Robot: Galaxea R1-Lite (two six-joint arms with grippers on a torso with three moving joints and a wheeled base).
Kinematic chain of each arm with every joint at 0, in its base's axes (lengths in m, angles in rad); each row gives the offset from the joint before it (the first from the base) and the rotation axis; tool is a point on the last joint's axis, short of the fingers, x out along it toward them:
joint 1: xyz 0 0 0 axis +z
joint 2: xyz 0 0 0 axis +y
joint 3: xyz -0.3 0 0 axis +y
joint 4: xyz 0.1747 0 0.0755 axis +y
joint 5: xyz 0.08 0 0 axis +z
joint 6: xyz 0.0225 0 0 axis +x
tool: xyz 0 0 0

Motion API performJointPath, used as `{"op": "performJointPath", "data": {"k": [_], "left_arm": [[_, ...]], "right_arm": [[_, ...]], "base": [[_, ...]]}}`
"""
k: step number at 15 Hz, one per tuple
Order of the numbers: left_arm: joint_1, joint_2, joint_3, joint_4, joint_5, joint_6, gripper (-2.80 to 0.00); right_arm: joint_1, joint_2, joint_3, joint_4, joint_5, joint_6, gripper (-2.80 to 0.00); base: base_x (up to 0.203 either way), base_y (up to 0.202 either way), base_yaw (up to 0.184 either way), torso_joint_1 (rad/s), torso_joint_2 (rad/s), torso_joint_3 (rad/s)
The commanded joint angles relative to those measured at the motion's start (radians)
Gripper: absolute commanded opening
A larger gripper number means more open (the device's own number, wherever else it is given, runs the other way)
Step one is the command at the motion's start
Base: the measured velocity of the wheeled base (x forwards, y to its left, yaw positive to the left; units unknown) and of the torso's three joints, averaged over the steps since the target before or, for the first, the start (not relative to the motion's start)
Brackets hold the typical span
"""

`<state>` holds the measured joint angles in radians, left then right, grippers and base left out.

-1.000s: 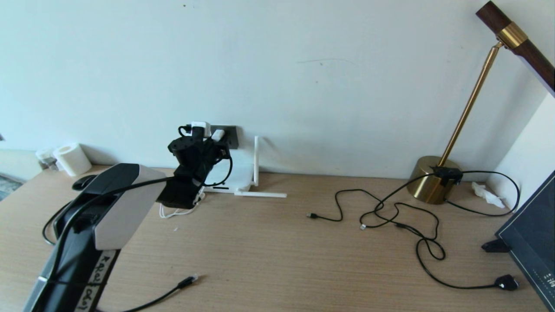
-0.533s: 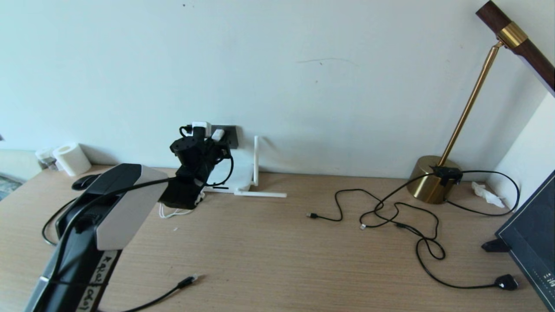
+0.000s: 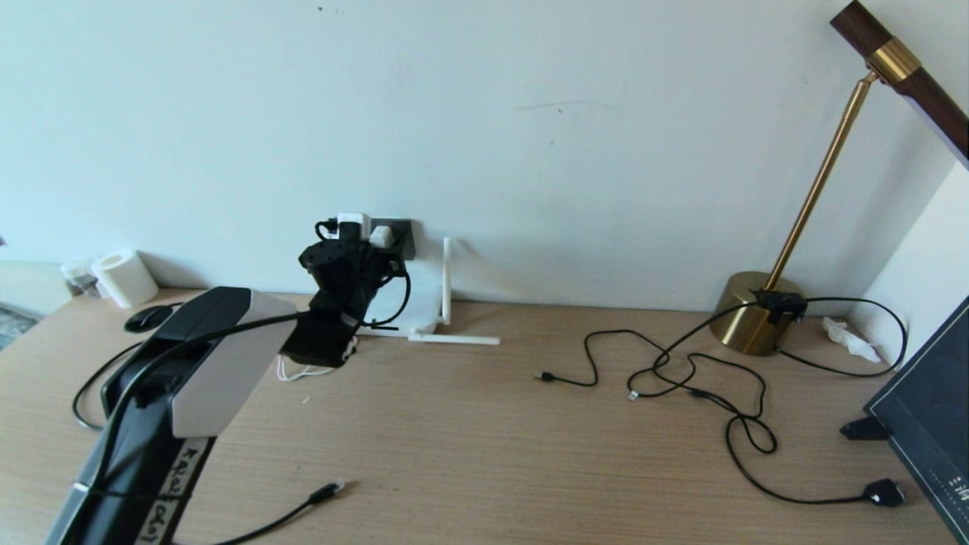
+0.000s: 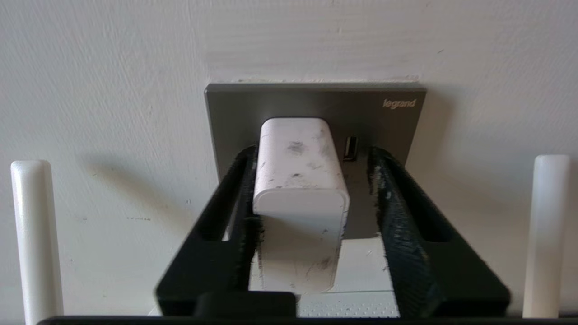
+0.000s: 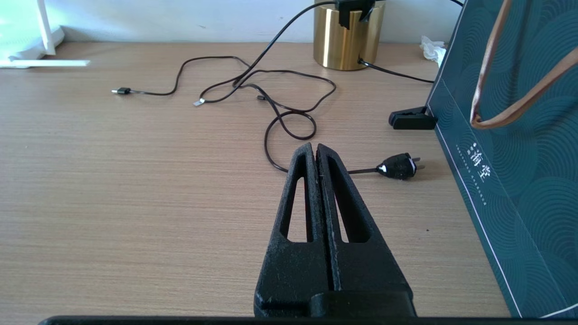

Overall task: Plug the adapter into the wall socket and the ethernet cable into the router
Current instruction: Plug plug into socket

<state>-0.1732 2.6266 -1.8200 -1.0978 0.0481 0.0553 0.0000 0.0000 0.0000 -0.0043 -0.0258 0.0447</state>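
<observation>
Straddling the scuffed white cube adapter seated in the grey socket plate, the left end effector stands spread.

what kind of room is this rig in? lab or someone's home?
Likely a home or office desk, not a lab bench: wooden desk against a plain wall, brass desk lamp, router below a wall socket, loose charging cords.

Left tool open, right tool shut

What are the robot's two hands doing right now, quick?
Left gripper: open, fingers either side of the white adapter in the wall socket, one finger clearly apart from it.
Right gripper: shut, holding nothing, above the table.
</observation>
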Motion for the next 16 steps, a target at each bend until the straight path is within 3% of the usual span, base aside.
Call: {"op": "performJointPath", "data": {"k": [1, 7, 16], "left_arm": [[0.001, 0.003, 0.001, -0.011, 0.001, 0.000, 0.00], [0.001, -0.009, 0.057, -0.068, 0.004, 0.002, 0.00], [-0.012, -0.169, 0.428, -0.271, -0.004, 0.005, 0.00]], "right_arm": [[0.000, 0.000, 0.000, 0.000, 0.000, 0.000, -2.80], [0.000, 0.000, 0.000, 0.000, 0.000, 0.000, -2.80], [0.000, 0.000, 0.000, 0.000, 0.000, 0.000, -2.80]], "base": [[0.000, 0.000, 0.000, 0.000, 0.00, 0.000], [0.000, 0.000, 0.000, 0.000, 0.00, 0.000], [0.000, 0.000, 0.000, 0.000, 0.00, 0.000]]}}
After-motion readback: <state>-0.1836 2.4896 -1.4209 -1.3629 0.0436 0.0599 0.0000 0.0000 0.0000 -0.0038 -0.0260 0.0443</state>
